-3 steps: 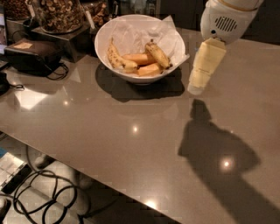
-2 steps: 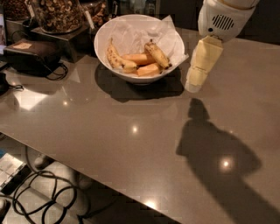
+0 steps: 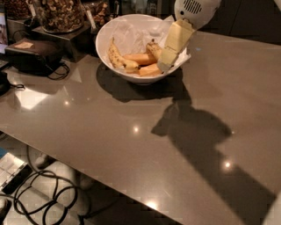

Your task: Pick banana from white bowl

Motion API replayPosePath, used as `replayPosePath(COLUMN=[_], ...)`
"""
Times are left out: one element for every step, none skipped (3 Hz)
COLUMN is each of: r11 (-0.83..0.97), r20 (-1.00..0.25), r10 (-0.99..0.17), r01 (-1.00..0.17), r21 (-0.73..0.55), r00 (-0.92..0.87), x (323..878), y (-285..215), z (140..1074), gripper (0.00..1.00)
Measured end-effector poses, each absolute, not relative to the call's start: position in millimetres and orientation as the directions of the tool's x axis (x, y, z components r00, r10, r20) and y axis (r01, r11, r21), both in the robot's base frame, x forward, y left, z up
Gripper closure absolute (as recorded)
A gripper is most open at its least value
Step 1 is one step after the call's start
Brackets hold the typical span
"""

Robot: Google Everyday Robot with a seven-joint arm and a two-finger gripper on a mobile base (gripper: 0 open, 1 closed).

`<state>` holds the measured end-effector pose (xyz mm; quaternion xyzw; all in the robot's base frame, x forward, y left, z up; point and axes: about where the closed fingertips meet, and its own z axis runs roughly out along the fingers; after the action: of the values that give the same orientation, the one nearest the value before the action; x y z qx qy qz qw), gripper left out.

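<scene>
The white bowl [image 3: 115, 61] stands at the back of the grey table, lined with crumpled white paper. A spotted yellow banana [image 3: 117, 58] lies curved along its left inner side, with several orange-brown food pieces [image 3: 141, 58] beside it. My gripper [image 3: 169, 55] hangs from the white arm at the top right and reaches over the bowl's right rim. Its cream fingers [image 3: 174, 39] point down toward the food pieces, right of the banana. It holds nothing that I can see.
A clear jar of nuts [image 3: 59, 13] stands on a dark stand behind the bowl at the left. A black pouch with a cord [image 3: 33, 55] lies at the far left. The table's front edge [image 3: 109, 178] runs diagonally, with cables on the floor [image 3: 39, 193] below.
The view has not shifted. My gripper has moved left from beside the bowl's right side to over its right rim, above the food.
</scene>
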<state>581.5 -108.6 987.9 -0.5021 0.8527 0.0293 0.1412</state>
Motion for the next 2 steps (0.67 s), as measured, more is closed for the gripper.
replayPosePath(r11=[0.519,0.543], r20=[-0.283,-0.274], r10=[-0.831,-0.819], r01=[-0.850,-0.836], r21=[-0.088,-0.082], r00=[-0.479,-0.504], x=[611.0,631.3], y=[-84.6,-69.9], z=[988.1,980.2], gripper=[0.00,0.00])
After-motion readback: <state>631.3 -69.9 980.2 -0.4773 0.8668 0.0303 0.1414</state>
